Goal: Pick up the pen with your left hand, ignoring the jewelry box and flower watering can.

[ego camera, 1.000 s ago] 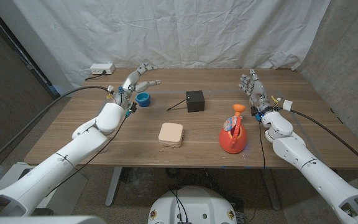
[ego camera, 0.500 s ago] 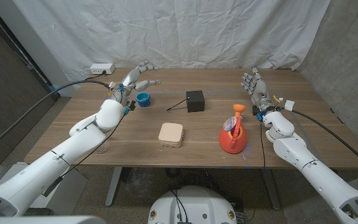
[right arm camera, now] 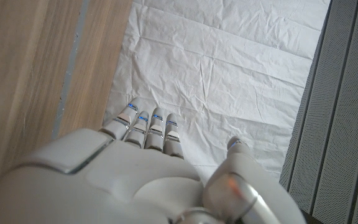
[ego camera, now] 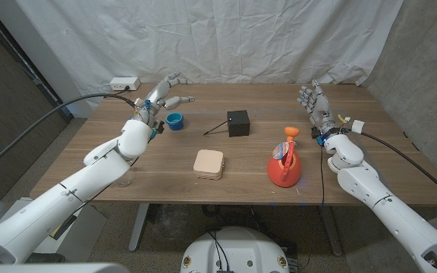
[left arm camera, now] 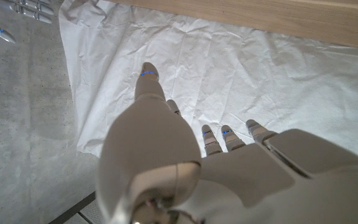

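Pen lies mid-table, long axis diagonal, far end touching black box, bare wood around its near tip, while my left hand hovers spread and empty near blue cup by the far edge, right hand raised, open, empty.

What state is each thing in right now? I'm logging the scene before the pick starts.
pen: lying on the table, tip end at the black box, untouched
black box: closed
jewelry box: closed
watering can: upright
blue cup: upright
left hand: open, raised
right hand: open, raised
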